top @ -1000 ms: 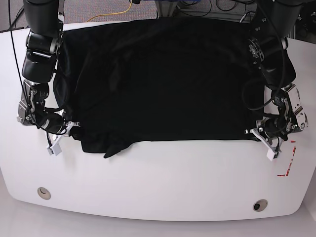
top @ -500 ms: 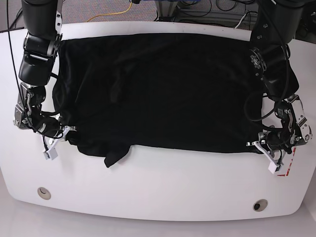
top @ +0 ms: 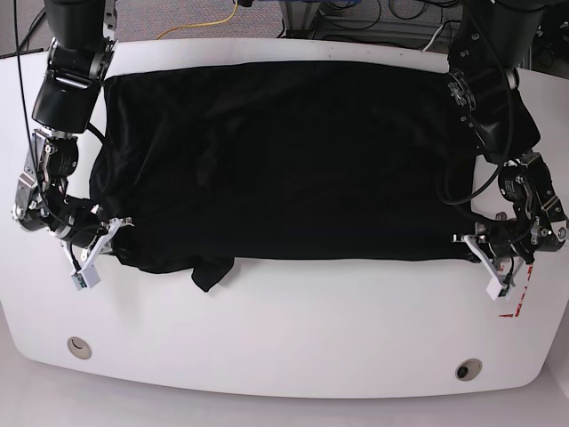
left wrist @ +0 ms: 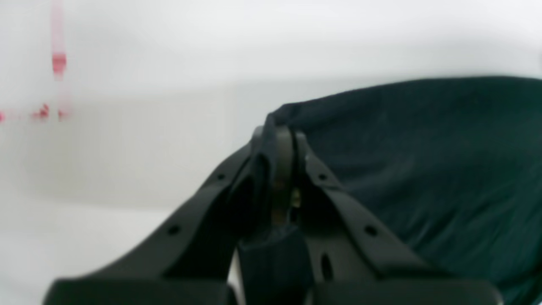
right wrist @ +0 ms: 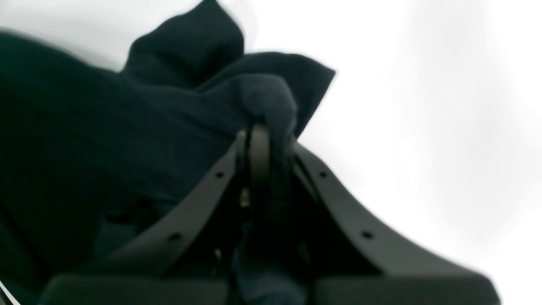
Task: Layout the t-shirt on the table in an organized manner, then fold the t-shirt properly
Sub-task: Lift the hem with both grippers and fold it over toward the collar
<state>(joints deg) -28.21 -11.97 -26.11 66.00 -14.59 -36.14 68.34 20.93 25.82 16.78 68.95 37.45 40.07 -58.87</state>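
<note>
The black t-shirt [top: 284, 160] lies spread across most of the white table [top: 293, 338], its front hem running roughly straight, with a small bunched flap [top: 212, 271] hanging out at the front left. At the shirt's front right corner my left gripper [top: 474, 250] is shut on the fabric; in the left wrist view the cloth [left wrist: 423, 161] is pinched between its fingertips [left wrist: 277, 135]. My right gripper [top: 114, 237] is shut on the front left corner, where crumpled cloth [right wrist: 262, 97] bulges over its closed fingertips [right wrist: 259, 135].
Red tape marks [top: 518, 302] sit just right of my left gripper near the table's right edge. Two round metal grommets [top: 79, 347] [top: 468, 369] are set near the front edge. Cables and a yellow cord [top: 209, 25] lie beyond the far edge.
Both grippers have raised the shirt's front corners a little higher. The front hem has come closer and straighter, and the cloth lies flatter.
</note>
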